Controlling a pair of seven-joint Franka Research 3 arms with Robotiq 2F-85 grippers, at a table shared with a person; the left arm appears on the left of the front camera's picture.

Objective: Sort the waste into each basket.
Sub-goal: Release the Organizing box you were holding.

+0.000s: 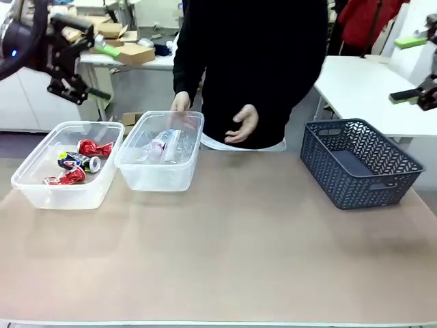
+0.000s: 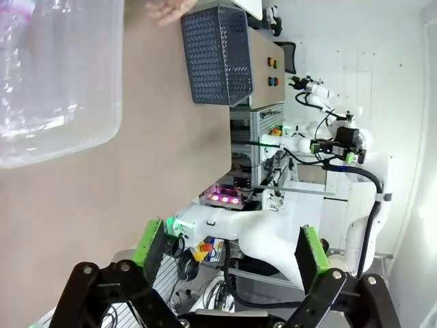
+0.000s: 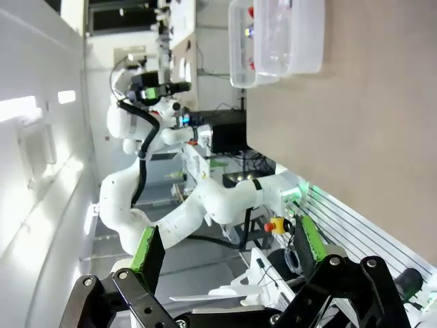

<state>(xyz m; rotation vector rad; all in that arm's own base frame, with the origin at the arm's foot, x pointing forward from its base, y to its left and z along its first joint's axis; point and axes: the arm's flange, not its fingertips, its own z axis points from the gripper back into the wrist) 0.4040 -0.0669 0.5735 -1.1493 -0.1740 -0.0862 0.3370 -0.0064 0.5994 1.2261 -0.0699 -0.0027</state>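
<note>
Left pincer (image 1: 102, 72) is hanging raised above the surface's far left corner, jaws spread wide, holding nothing; its green pads (image 2: 151, 240) are standing well apart in the left wrist view. Right pincer (image 1: 407, 68) is hanging raised off the far right edge, likewise wide open and empty.

Two clear tubs are sitting side by side near the far left corner of the surface (image 1: 225, 253). The left tub (image 1: 41, 191) is holding crushed cans (image 1: 78, 164), red and dark. The right tub (image 1: 167, 181) is holding clear plastic bottles (image 1: 167, 145).

A person is standing at the far edge. One hand (image 1: 180, 104) is resting on the far rim of the right tub; the other hand (image 1: 244, 124) is hovering open just beside it, touching nothing.

A dark grey lattice basket (image 1: 358, 162) is sitting near the far right corner, well apart from the tubs.
</note>
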